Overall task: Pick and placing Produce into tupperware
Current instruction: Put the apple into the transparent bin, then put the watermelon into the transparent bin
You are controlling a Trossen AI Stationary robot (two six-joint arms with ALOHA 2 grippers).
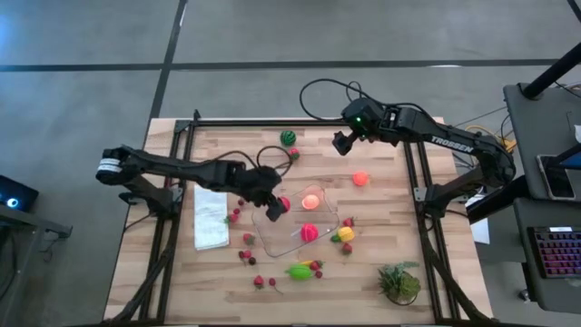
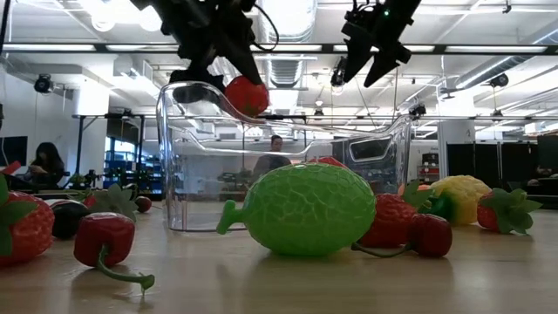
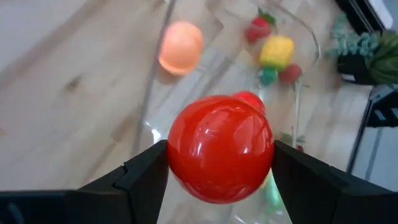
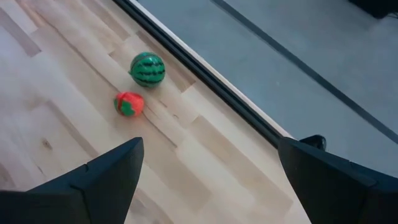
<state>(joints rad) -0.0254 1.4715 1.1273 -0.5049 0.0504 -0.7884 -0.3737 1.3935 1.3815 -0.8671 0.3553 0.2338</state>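
high: overhead | low: table-level | wrists: close | shared: tupperware (image 1: pixel 295 222)

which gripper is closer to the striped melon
Right. The right gripper hangs open just beside the striped melon; the left gripper is farther, over the tupperware, holding a red fruit.

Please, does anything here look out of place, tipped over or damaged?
Nothing looks damaged or spilled. The clear tupperware stands upright on the table, skewed to its edges. The left gripper holds a red fruit above its rim. Other produce lies scattered around, as expected. The right gripper hangs open near the striped melon.
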